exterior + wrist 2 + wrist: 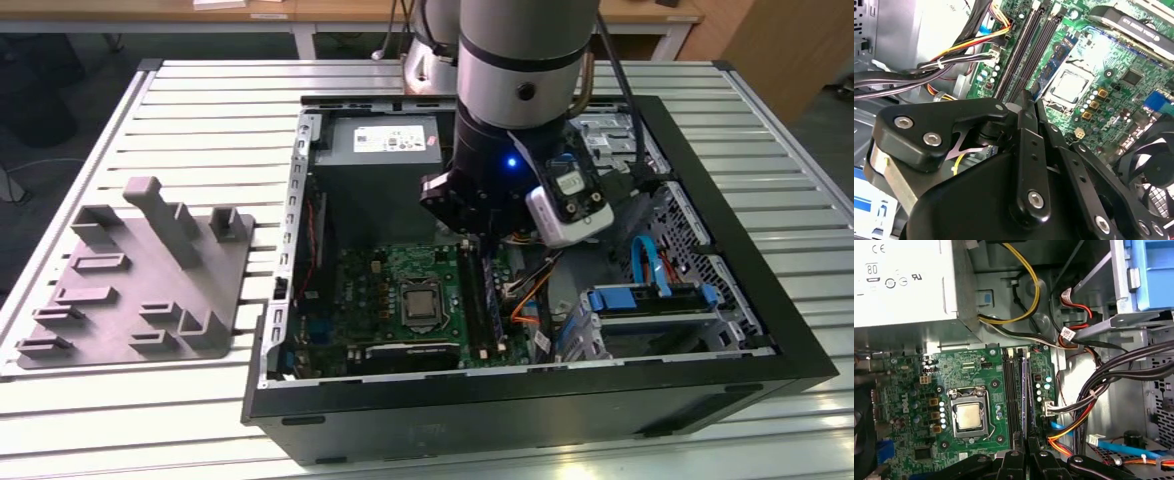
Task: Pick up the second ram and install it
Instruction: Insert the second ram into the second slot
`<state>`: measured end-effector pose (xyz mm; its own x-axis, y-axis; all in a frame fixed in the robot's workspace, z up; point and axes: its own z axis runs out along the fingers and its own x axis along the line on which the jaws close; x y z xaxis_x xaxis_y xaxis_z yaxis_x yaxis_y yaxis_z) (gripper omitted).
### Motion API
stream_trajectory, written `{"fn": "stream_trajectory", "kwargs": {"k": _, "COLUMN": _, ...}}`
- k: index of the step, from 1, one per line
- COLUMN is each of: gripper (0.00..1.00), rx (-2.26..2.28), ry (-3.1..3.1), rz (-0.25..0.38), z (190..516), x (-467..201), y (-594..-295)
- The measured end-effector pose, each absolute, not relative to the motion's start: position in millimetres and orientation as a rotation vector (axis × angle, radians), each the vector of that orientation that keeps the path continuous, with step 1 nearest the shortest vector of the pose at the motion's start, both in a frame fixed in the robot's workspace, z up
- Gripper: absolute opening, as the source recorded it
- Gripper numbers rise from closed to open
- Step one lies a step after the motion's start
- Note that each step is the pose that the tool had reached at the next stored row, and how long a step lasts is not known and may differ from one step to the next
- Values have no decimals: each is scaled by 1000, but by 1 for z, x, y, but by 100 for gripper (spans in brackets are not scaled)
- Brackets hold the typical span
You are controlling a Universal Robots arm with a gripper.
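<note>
First wrist view has the fingers (1014, 462) set nearly together on a narrow dark-bluish strip, the second ram (1024, 395). It runs straight out from between their tips, over the memory slots (1011, 390) of the motherboard (974, 365). I judge it clamped rather than loose.

It should handle as light and stiff yet fragile: a thin board that slips under a weak pinch and suffers if twisted. The hold belongs on its 2 flat faces near mid-length, clear of the contact edge.

I cannot tell whether its lower edge sits in a slot beneath the fingers or hangs just above. The fingers' own bodies hide the pinch point in the second wrist view, and the arm (527, 60) covers it in the exterior view.
</note>
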<state>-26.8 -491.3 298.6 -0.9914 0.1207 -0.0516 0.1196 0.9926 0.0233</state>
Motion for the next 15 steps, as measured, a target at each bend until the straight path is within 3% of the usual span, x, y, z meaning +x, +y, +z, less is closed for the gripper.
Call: {"fn": "stream_trajectory", "kwargs": {"k": 15, "gripper": 14, "rx": 321, "ry": 3071, "rz": 23, "z": 297, "x": -27, "y": -491}}
